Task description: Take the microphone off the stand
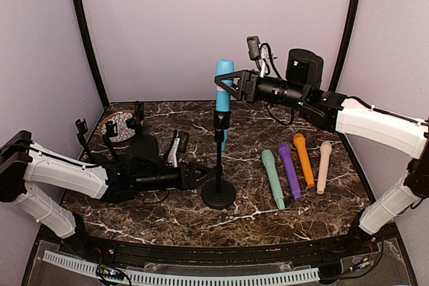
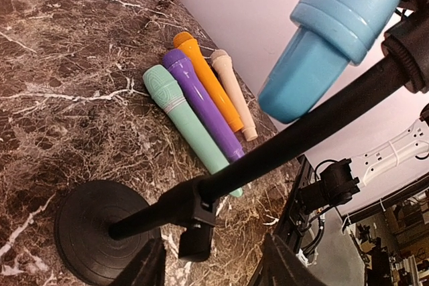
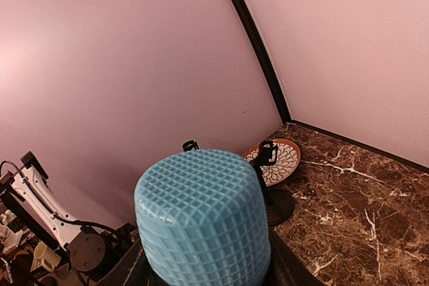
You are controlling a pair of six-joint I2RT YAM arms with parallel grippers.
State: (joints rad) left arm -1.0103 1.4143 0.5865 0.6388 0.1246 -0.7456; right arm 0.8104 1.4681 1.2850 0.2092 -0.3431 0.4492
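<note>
A light blue microphone (image 1: 223, 98) stands upright in the clip of a black stand (image 1: 219, 159) with a round base (image 1: 218, 193) at mid-table. My right gripper (image 1: 229, 84) reaches in from the right and is shut on the microphone's gridded head (image 3: 201, 212), a dark finger (image 3: 281, 267) pressed against each side. My left gripper (image 1: 204, 175) lies low on the table. Its jaws stand apart on either side of the stand's pole (image 2: 288, 142), near the pole's clamp joint just above the base (image 2: 94, 232). The microphone's body (image 2: 328, 38) shows at the upper right of the left wrist view.
Several microphones lie side by side right of the stand: green (image 1: 273, 177), purple (image 1: 289, 169), orange (image 1: 303, 159), beige (image 1: 324, 165). A patterned plate (image 1: 119, 125) and small black stands (image 1: 139, 118) sit at the back left. Purple walls close in the table.
</note>
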